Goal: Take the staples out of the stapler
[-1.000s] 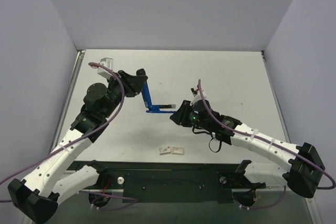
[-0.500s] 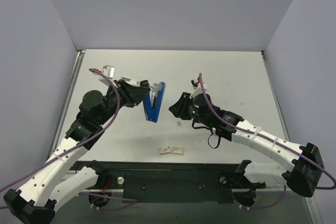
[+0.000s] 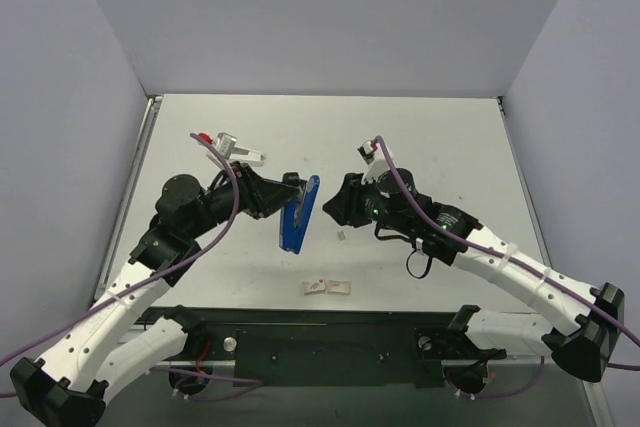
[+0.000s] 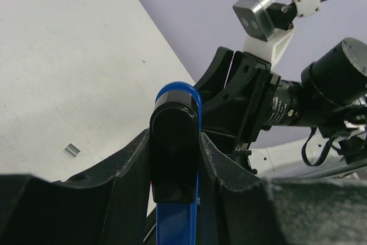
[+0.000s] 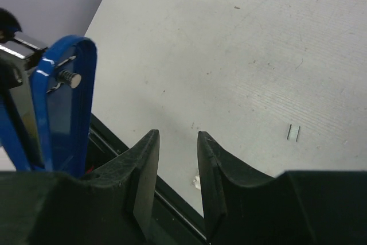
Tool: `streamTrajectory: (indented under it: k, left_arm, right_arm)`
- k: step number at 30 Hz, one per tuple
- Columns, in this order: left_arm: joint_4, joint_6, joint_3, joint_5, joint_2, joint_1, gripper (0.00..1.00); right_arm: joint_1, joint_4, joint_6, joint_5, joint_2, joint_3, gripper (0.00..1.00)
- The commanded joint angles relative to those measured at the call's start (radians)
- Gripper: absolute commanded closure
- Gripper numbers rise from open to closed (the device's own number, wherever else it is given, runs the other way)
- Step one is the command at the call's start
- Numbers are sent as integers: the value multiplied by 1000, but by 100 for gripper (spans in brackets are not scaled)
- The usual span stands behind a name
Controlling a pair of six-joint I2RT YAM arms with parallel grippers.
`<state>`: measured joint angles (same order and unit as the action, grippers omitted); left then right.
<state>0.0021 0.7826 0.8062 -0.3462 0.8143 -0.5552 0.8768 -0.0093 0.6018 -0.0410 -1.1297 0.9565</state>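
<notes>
Stapler (image 3: 299,213) clamped in left tool (image 3: 288,190); right tool (image 3: 333,209) near, not touching.

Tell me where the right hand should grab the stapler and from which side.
Probably the free blue arm of the stapler, near its rounded tip, coming from the right arm's side. The left hand clamps the black end, and that blue arm stands swung open toward the right hand, whose fingers are parted and empty.
</notes>
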Motion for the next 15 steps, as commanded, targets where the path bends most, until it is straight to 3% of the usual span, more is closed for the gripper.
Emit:
streamTrajectory:
  k: [1,8,12,13,14,15]
  left_arm:
    - [165,-32,34,-172,3,-2,100]
    - [265,-77,13,-330,-20,-2,100]
    - [288,-97,5,-402,-27,-2,100]
    - [294,-97,4,-408,-30,-2,100]
    - [317,-88,-2,-430,-33,-2,100]
    - [334,-80,-12,-442,-32,-3,100]
  right_arm:
    - [-30,-127,-148,-157,85,82,70]
    - [-64,-313,-292,-471,113,174,73]
    - [-64,-333,-358,-635,122,189,86]
    - [-59,-337,-378,-646,122,197,96]
    - [-59,-342,-387,-666,122,200,100]
    - [-58,-342,-399,-672,120,205,100]
